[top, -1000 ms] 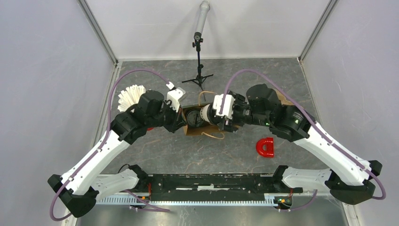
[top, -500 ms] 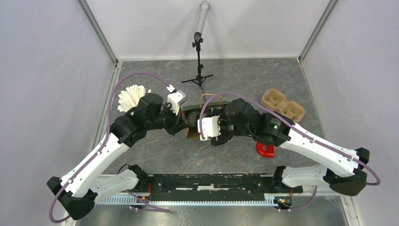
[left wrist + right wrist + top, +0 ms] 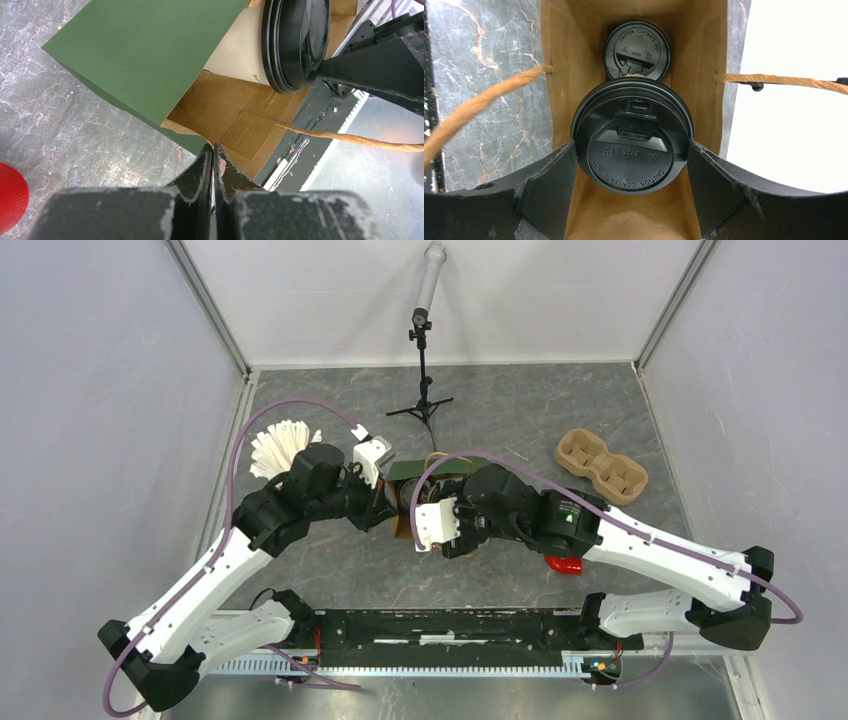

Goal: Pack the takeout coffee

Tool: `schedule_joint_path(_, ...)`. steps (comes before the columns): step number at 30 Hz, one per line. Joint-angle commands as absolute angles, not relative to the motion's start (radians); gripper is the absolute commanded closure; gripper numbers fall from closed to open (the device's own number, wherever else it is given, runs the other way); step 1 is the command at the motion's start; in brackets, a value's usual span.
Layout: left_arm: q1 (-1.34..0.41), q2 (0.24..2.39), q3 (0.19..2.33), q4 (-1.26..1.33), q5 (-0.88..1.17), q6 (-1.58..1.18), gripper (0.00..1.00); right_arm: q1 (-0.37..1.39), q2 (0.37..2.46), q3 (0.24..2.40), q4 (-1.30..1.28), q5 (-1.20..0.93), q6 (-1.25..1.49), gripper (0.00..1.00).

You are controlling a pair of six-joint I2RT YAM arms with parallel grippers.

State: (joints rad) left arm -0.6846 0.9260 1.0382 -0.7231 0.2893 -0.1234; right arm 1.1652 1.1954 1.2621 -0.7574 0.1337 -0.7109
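Right claw [image 3: 631,150] grips the probably light, crushable takeout coffee [image 3: 631,160] at 3 and 9 o'clock beside its stiffer lid; left claw [image 3: 213,149] pinches the green paper bag [image 3: 145,55].

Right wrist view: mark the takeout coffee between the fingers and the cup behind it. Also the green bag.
takeout coffee [image 3: 631,152], right wrist view, centre of black lid.
second cup [image 3: 636,47], right wrist view, its lid.
green paper bag [image 3: 140,55], left wrist view, green outer side.
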Motion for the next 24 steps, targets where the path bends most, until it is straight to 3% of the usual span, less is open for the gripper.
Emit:
schedule_joint_path(1, -0.68, 0.902, 1.026, -0.698, 0.299, -0.114, 0.92, 1.172, 1.164, 1.232, -0.699, 0.205, -0.774, 0.41)
schedule_joint_path(24, -0.68, 0.888, 1.015, -0.67, 0.392, -0.083, 0.93, 1.171, 1.183, 1.117, -0.683, 0.269, -0.986, 0.41)
